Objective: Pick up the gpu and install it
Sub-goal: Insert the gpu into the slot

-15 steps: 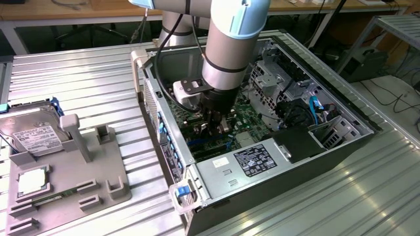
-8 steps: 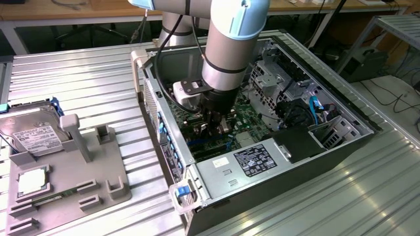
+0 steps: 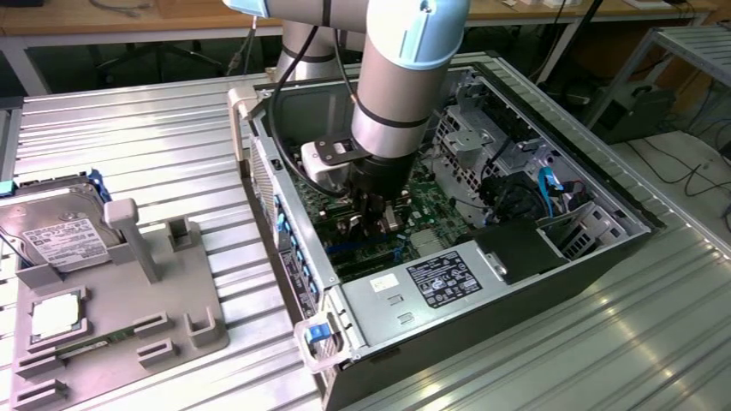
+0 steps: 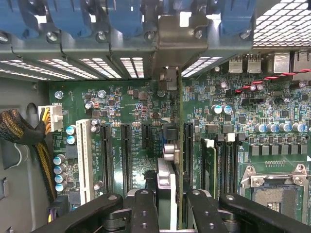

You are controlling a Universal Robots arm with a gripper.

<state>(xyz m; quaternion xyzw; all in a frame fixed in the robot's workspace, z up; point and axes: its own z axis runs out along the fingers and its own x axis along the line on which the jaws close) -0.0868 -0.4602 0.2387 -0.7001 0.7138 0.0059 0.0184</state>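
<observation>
- Gripper reaches down inside an open computer case, its jaws partly closed and clamped on both faces of the gpu.
- This gpu stands edge-on and upright over the motherboard, in line with the black expansion slots; its metal bracket end reaches the case's rear slot openings.
- Grey fixture tray sits well apart on the exterior view's left, carrying a hard drive.
</observation>
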